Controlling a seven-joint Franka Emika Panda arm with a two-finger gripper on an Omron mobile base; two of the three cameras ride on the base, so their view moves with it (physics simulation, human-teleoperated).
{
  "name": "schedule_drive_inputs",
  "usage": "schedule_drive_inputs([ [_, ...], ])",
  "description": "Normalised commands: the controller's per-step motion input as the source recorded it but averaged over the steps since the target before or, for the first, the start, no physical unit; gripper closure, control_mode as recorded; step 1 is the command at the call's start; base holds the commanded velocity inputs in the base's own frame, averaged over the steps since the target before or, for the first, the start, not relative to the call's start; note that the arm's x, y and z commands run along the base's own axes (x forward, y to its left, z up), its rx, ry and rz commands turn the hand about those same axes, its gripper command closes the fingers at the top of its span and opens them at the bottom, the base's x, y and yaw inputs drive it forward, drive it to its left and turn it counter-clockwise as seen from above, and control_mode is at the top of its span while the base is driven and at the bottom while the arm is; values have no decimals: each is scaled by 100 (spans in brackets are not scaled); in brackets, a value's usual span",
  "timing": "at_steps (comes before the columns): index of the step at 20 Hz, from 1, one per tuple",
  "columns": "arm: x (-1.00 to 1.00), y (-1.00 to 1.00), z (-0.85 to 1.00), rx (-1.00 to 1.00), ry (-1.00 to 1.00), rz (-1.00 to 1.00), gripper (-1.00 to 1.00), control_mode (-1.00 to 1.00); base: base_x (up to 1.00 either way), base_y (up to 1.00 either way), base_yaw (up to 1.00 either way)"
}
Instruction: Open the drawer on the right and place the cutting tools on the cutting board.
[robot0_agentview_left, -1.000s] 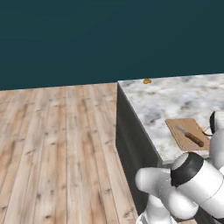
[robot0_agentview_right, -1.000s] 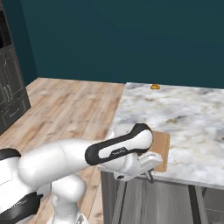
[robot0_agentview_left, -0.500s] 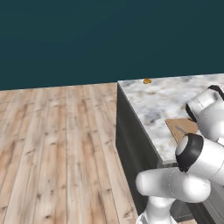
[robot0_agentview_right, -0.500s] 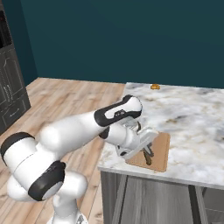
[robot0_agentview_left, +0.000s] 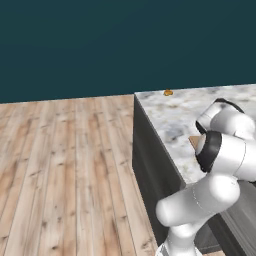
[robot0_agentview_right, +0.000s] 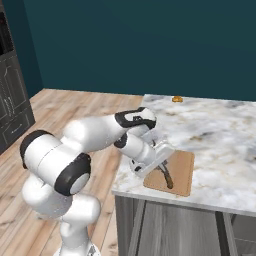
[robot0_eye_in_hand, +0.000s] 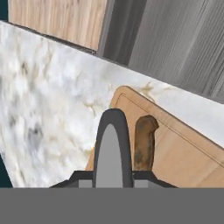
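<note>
Your gripper (robot0_agentview_right: 159, 161) hung just above the cutting board (robot0_agentview_right: 180, 175), over its end nearest the counter's left edge. In the hand view a single dark shape rose beside a brown knife handle (robot0_eye_in_hand: 144, 142); I could not tell whether the fingers were spread or closed, or whether they were pinching anything.

The knife (robot0_agentview_right: 166, 174) lay flat on the board, handle toward the counter's front edge, so by my reading at least one cutting tool was already delivered. The board sat at the front left corner of the marble counter (robot0_agentview_right: 220, 130), close to its front edge. A small orange object (robot0_agentview_right: 177, 99) rested well apart, at the counter's back edge.

Below the front edge, the right base view showed grey drawer fronts (robot0_agentview_right: 175, 227), and the left base view showed a grey surface jutting out at the lower right, possibly the opened drawer (robot0_agentview_left: 240, 220); its inside was hidden. Whether more tools remained there, you could not judge from these views.
</note>
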Motion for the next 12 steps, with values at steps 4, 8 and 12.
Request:
schedule_drive_inputs([
  [4,98,1,0,17,22,0,100,-100,0,0,0],
  [8,100,-40,0,15,21,2,-100,-100,0,0,0],
  [12,75,-68,0,12,14,10,-100,-100,0,0,0],
])
